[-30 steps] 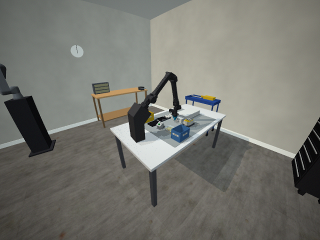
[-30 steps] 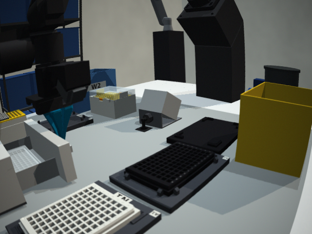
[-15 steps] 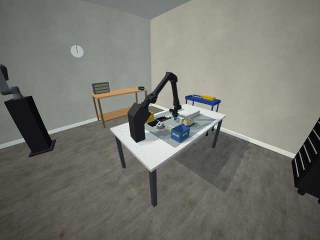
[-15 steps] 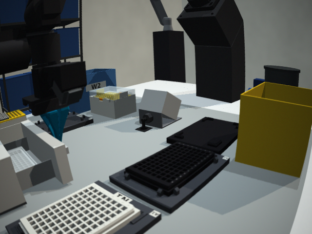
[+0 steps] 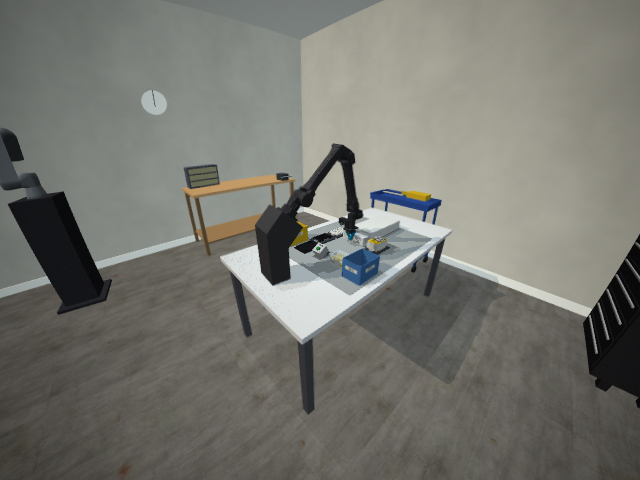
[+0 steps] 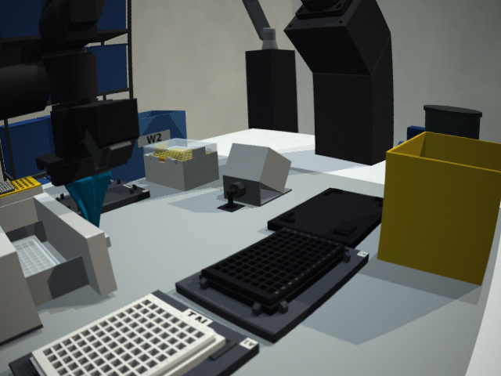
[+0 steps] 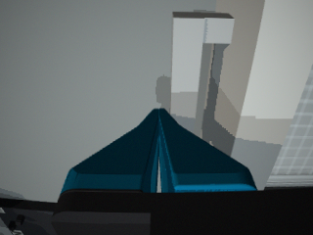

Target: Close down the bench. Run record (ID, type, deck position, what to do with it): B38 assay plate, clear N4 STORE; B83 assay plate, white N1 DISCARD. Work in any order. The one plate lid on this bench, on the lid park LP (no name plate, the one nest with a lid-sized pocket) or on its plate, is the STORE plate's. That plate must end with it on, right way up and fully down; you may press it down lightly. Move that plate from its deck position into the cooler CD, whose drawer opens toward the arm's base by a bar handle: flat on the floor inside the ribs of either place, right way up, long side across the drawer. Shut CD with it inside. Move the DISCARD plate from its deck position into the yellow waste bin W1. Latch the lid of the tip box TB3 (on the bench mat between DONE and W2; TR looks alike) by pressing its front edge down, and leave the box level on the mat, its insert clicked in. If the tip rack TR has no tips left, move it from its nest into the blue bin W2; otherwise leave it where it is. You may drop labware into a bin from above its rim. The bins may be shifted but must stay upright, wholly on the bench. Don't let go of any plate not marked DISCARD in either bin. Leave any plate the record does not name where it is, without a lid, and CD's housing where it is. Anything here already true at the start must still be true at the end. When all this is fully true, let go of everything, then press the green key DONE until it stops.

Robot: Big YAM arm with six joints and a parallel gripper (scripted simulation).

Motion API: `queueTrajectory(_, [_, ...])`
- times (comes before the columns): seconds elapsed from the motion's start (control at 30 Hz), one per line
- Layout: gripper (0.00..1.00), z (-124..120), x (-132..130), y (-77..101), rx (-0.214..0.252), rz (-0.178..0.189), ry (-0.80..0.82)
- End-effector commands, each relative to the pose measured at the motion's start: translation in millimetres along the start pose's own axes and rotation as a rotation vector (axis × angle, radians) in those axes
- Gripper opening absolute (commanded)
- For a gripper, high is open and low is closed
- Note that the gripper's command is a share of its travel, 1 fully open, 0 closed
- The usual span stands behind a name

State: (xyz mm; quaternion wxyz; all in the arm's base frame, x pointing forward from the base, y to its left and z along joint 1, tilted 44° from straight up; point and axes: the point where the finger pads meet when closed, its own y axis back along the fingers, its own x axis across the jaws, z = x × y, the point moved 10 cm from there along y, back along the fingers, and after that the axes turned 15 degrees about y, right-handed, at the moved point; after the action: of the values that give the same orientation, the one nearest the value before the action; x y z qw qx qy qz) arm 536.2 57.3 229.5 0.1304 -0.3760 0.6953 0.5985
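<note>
The cooler CD [image 6: 24, 258] stands at the left with its drawer pulled out. A clear lidded plate [image 6: 32, 254] lies flat inside the drawer; it also shows as a pale grid in the wrist view [image 7: 296, 140]. My gripper [image 6: 91, 202] is shut and empty. Its teal fingertips [image 7: 158, 114] hang just off the outer face of the drawer front [image 6: 77, 243], on the side away from the housing. The white plate [image 6: 129, 344] sits on its nest at the front. The tip box TB3 [image 6: 182, 164] has a clear lid over yellow tips.
A black plate [image 6: 275, 267] sits on a nest beside the white one, with an empty black nest [image 6: 329, 214] behind it. The yellow bin W1 [image 6: 441, 206] is at the right and the blue bin W2 [image 6: 161, 133] behind TB3. The DONE key housing [image 6: 257, 174] and tip rack TR [image 6: 16, 188] are nearby.
</note>
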Motion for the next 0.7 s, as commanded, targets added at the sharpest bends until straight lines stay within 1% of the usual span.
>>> queueTrajectory(0.0, [0.00, -0.3, -23.5, -0.5, 0.008, -0.050, -0.006])
queueTrajectory(0.43, [0.00, -0.3, -23.5, -0.5, 0.008, -0.050, -0.006])
queueTrajectory(0.5, [0.00, -0.1, -24.0, -0.4, 0.003, -0.035, -0.004])
queueTrajectory(0.6, [0.00, -1.4, -29.8, -0.1, 0.006, -0.047, -0.005])
queueTrajectory(0.67, [0.00, -1.9, -31.7, 0.0, 0.004, -0.041, -0.005])
